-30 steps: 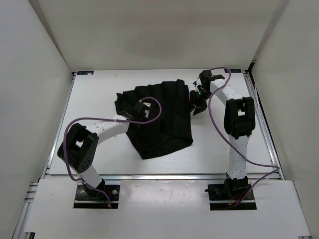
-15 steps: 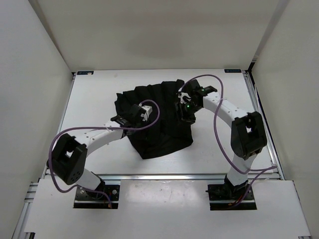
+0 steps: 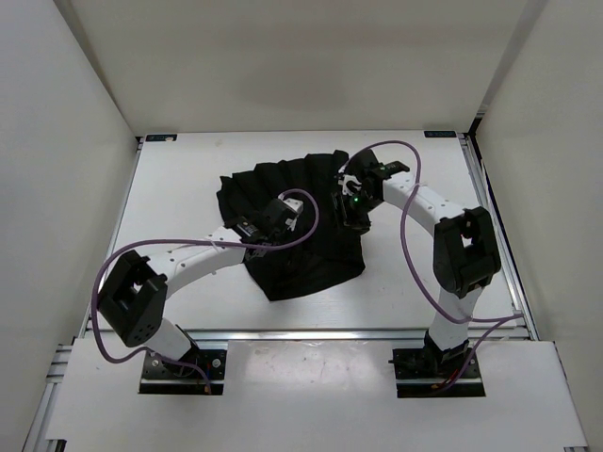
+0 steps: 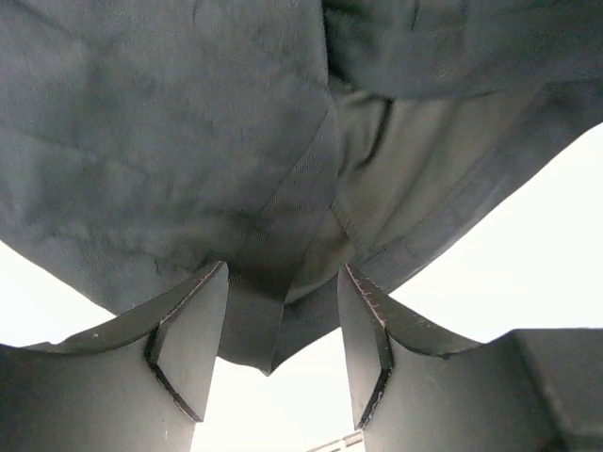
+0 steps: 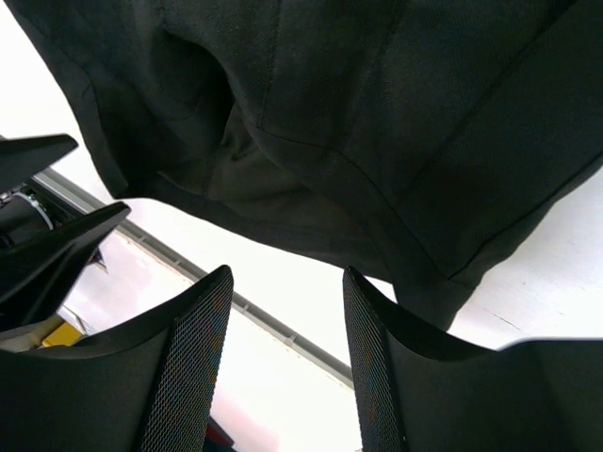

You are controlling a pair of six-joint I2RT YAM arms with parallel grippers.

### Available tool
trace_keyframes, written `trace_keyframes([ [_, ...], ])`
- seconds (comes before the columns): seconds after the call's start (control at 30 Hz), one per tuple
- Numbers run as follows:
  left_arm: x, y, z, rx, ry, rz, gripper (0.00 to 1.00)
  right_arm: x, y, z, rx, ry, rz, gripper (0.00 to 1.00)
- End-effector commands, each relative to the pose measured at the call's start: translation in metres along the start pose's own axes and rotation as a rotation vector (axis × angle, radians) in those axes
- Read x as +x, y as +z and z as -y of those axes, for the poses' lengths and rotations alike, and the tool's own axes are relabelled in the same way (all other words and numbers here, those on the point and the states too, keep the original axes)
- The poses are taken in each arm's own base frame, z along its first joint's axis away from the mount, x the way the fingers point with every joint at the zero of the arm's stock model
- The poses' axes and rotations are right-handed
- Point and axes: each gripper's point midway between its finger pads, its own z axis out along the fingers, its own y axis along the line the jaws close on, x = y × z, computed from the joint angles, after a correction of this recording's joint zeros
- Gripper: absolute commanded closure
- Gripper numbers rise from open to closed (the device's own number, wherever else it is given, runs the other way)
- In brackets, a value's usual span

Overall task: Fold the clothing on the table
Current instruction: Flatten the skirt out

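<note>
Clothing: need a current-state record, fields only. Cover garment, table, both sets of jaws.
clothing: black, pleated, bunched up, not neatly folded
location: lying around the middle of the table
left jaws: open, over the garment's left part; nothing in the gap, the cloth lies below
right jaws: open, at the garment's right edge; nothing between them, bare table shows through the gap
held: nothing, by either arm

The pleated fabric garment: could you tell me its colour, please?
The pleated fabric garment is black; top view.
</note>
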Motion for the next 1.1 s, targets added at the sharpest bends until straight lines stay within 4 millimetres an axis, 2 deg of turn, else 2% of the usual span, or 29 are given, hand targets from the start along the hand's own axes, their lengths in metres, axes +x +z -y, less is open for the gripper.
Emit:
trace_keyframes([
  [0.0, -0.006, -0.005, -0.006, -0.092, -0.036, 0.023, 0.40, -0.002, -0.011, -0.002, -0.007, -0.022, 0.028, 0.44],
  [0.1, -0.004, -0.009, -0.009, -0.109, -0.124, 0.051, 0.41, 0.003, -0.015, 0.001, -0.003, -0.023, 0.016, 0.44],
  [0.13, -0.009, -0.011, -0.009, -0.106, -0.165, 0.069, 0.41, 0.002, -0.014, 0.003, -0.002, -0.022, 0.017, 0.44],
  [0.27, 0.000, -0.014, -0.021, -0.146, -0.234, 0.069, 0.43, 0.006, -0.017, 0.011, 0.001, -0.030, 0.009, 0.44],
  [0.33, 0.013, -0.005, -0.028, -0.175, -0.248, 0.038, 0.43, 0.008, -0.018, 0.010, -0.008, -0.039, -0.001, 0.44],
  [0.4, 0.015, -0.001, -0.028, -0.180, -0.260, 0.031, 0.43, 0.012, -0.014, 0.016, 0.002, -0.043, -0.020, 0.44],
  [0.47, 0.016, 0.001, -0.030, -0.188, -0.284, 0.026, 0.44, 0.012, -0.015, 0.013, -0.009, -0.053, -0.020, 0.44],
  [0.7, 0.028, 0.001, -0.024, -0.176, -0.317, -0.006, 0.43, 0.015, -0.016, 0.015, -0.015, -0.060, -0.021, 0.44],
  [0.83, 0.041, 0.004, -0.020, -0.188, -0.310, -0.048, 0.43, 0.016, -0.017, 0.015, -0.037, -0.052, -0.012, 0.44],
  [0.97, 0.056, 0.010, -0.018, -0.189, -0.301, -0.085, 0.44, 0.013, -0.019, 0.015, -0.042, -0.048, 0.000, 0.43],
  [1.07, 0.059, 0.019, -0.016, -0.188, -0.295, -0.095, 0.44, 0.013, -0.026, 0.010, -0.050, -0.062, 0.015, 0.43],
])
